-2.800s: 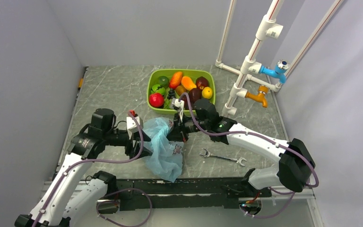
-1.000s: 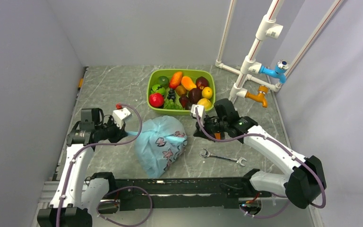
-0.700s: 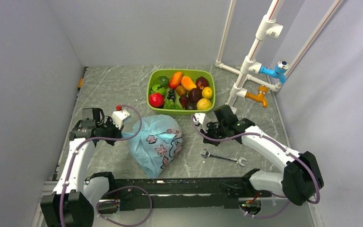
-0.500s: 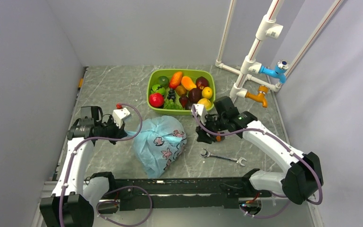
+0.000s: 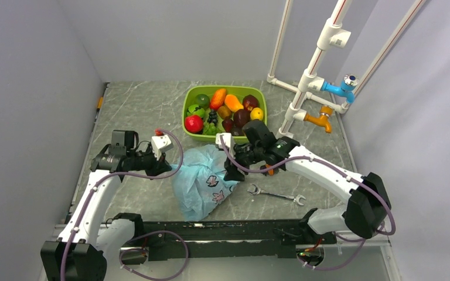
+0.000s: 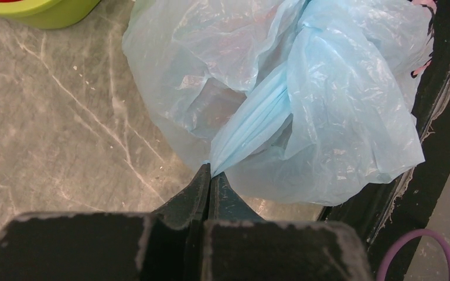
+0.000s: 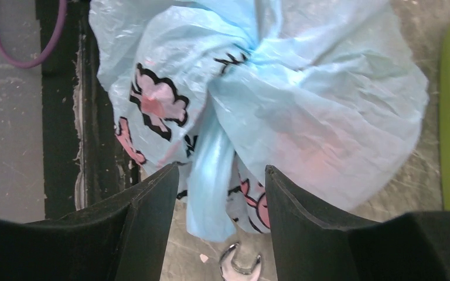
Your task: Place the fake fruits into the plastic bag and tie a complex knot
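Right at the near edge of the desk [image 5: 135,111], just past the black rail the arms are bolted to, the plastic bag [image 5: 202,182] lies crumpled, its light-blue film printed with pink and dark figures, its lower end reaching down to the rail. The left gripper [image 6: 210,172] comes in low from the left, its fingers pressed tight together on a twisted strip of the bag's plastic, pulled out sideways from the bulk. On the opposite side, the right gripper [image 7: 221,175] has its fingers spread apart, one on each side of a hanging blue tail that drops between them; neither finger looks to be pressing it. That tail runs back to the knot [image 7: 256,45], a tight gather where the plastic bunches together. Something reddish shows dimly through the film beside it, but I cannot tell what it is. A silver wrench [image 5: 275,195] lies flat on the desk just to the right of the bag, under the right arm. Farther back sits a lime-green tray [image 5: 186,111], piled with the fake fruits [image 5: 241,117]: red, orange, yellow, green and dark purple ones crowded together. Beyond it at the far right stands a white pipe frame [image 5: 304,88] carrying a blue tap [image 5: 343,86] and an orange tap [image 5: 322,119].
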`<state>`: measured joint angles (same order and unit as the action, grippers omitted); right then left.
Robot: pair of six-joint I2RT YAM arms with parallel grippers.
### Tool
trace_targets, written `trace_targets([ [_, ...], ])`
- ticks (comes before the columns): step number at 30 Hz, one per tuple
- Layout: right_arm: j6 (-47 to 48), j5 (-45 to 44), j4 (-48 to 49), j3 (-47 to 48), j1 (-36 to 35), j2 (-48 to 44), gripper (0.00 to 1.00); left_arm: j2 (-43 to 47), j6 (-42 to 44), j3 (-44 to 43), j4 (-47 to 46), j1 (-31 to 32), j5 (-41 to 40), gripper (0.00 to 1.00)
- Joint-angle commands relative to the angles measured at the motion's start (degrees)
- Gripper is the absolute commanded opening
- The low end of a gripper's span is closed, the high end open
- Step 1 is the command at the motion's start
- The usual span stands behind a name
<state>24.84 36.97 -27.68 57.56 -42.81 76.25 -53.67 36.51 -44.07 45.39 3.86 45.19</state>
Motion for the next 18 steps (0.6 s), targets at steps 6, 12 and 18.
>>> trace_targets([
  [6,2.4,-3.5,2.7,-1.1,-4.2,2.5,0.59,0.9,-1.9,-1.5,-3.0,0.9,0.3,0.0],
  [12,5.4,-9.3,0.7,-2.1,-4.7,3.4,0.47,0.3,-0.5,-2.0,-2.6,0.9,-0.8,0.0],
  [18,3.6,-10.2,-0.3,-4.6,-5.5,-2.1,0.41,0.0,0.2,-2.7,-2.0,0.9,0.0,0.0],
])
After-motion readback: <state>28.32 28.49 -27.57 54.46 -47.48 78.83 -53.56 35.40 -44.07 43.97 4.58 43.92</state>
